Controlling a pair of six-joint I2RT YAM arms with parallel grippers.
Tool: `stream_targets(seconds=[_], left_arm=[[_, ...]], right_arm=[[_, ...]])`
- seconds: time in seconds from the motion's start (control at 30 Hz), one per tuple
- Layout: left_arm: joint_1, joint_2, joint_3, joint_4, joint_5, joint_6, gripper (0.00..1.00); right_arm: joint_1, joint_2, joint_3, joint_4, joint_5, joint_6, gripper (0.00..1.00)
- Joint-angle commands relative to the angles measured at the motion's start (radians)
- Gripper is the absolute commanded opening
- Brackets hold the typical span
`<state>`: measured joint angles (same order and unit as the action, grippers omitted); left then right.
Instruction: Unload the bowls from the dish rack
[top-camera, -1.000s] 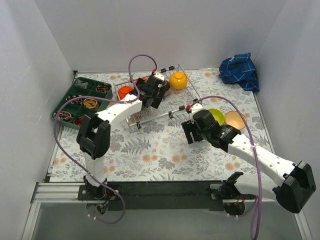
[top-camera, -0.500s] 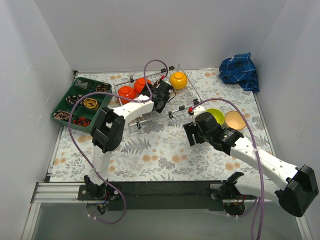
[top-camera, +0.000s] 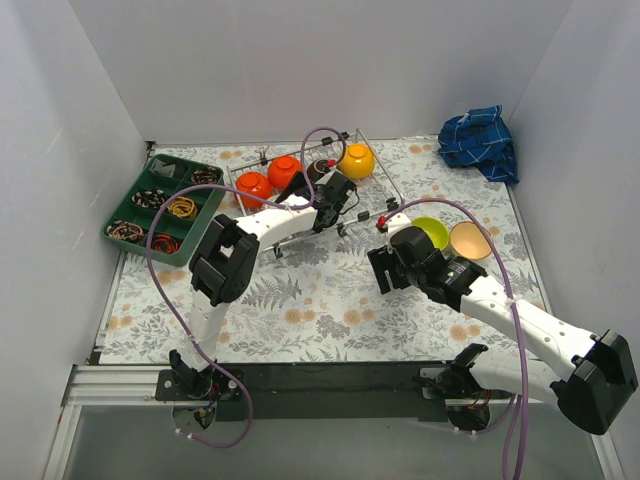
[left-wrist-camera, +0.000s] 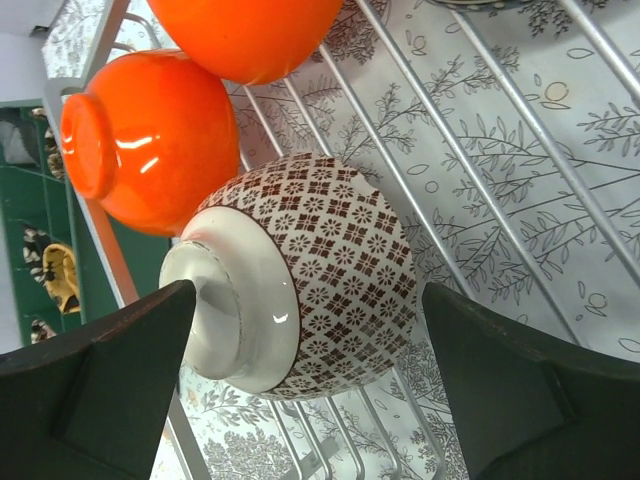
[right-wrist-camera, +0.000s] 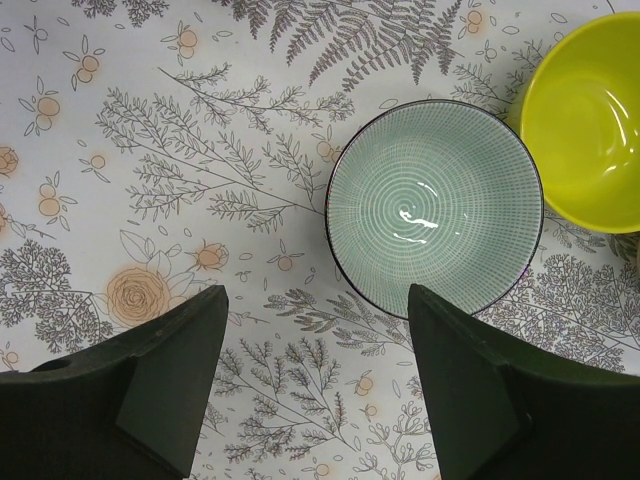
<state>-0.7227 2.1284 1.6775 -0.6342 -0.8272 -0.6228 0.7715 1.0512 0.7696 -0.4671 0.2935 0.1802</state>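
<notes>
The silver wire dish rack (top-camera: 375, 182) stands at the table's back middle. It holds two orange bowls (top-camera: 252, 185), a brown-patterned bowl (top-camera: 320, 168) and a yellow bowl (top-camera: 356, 160). My left gripper (top-camera: 332, 190) is open over the rack. In the left wrist view the brown-patterned bowl (left-wrist-camera: 310, 270) lies on its side on the rack wires (left-wrist-camera: 480, 170) between the open fingers (left-wrist-camera: 90, 390), untouched, with an orange bowl (left-wrist-camera: 150, 140) beside it. My right gripper (top-camera: 388, 268) is open and empty above a teal bowl (right-wrist-camera: 435, 210) on the table, next to a lime bowl (right-wrist-camera: 590, 125).
A lime bowl (top-camera: 432, 232) and a peach bowl (top-camera: 470, 240) sit on the floral tablecloth right of the rack. A green compartment tray (top-camera: 165, 205) with small items is at the left. A blue cloth (top-camera: 480, 140) lies at the back right corner.
My left gripper has turned and moved down over the rack, by the brown-patterned bowl. My right gripper has shifted slightly, staying open.
</notes>
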Motion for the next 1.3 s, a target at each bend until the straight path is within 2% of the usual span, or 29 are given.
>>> stream_targets(seconds=[0.0, 0.7, 1.03, 1.27], left_arm=[[-0.024, 0.002, 0.031, -0.041, -0.079, -0.020, 0.98], [-0.009, 0.074, 0.105, -0.124, -0.029, -0.066, 0.98], [0.005, 0.137, 0.159, -0.258, 0.028, -0.144, 0.98], [0.005, 0.162, 0.160, -0.286, 0.031, -0.176, 0.98]], right_arm=[[-0.003, -0.017, -0.007, 0.036, 0.019, -0.002, 0.80], [-0.005, -0.060, -0.036, 0.039, 0.026, -0.011, 0.80], [-0.006, -0.054, -0.036, 0.035, 0.036, -0.019, 0.80], [-0.008, -0.043, -0.035, 0.035, 0.033, -0.027, 0.80]])
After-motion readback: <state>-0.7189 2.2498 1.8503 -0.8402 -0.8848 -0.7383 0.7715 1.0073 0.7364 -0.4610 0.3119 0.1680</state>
